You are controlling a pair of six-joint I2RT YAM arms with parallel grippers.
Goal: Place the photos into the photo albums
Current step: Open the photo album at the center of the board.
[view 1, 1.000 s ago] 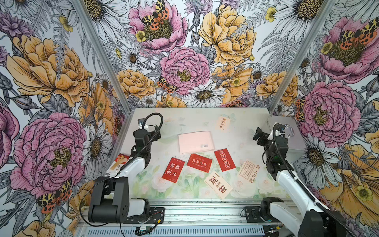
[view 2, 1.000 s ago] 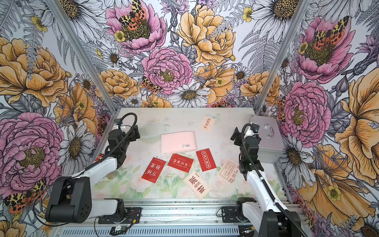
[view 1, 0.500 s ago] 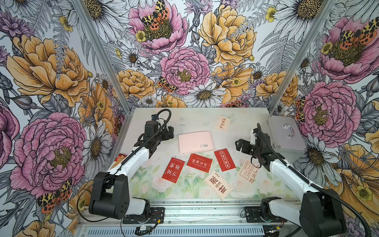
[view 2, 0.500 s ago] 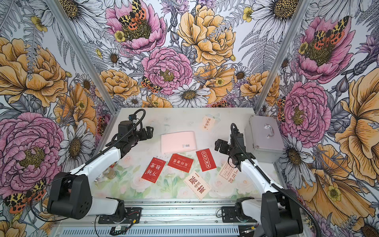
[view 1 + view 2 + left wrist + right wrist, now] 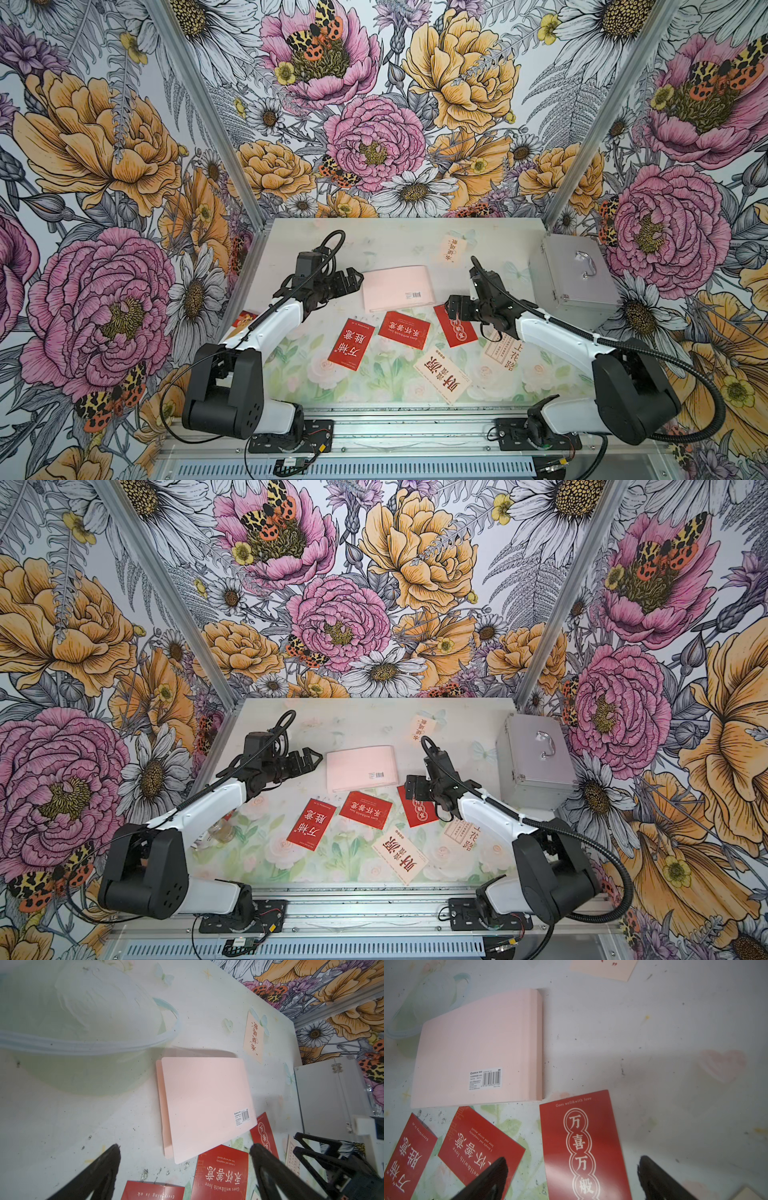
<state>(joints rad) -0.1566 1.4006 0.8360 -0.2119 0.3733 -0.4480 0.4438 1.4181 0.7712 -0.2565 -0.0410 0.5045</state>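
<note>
At mid-worktop (image 5: 395,241) lies the album (image 5: 398,287), closed, barcode up, pale pink and thin. Seven photos are in view. Three red and two cream ones lie flat just in front of the album, one cream one lies behind it, and another red one lies at the far left, partly hidden by the left arm.

The left hand (image 5: 353,278) hovers just beside the album's short edge, spread wide and empty. The right hand (image 5: 451,307) hangs over a red photo (image 5: 583,1147), likewise released, with nothing between its fingers.

The album looks light and fairly stiff. The left wrist view shows its cover and pages stepped at the edge nearest the left hand, so that is probably the opening side and the place to lift. The opposite edge looks like the spine.

The photos seem to be thin, fairly stiff, glossy card lying flush on the worktop. A straight pinch from above would likely slip, so tipping up a corner or a short edge first looks wiser.
</note>
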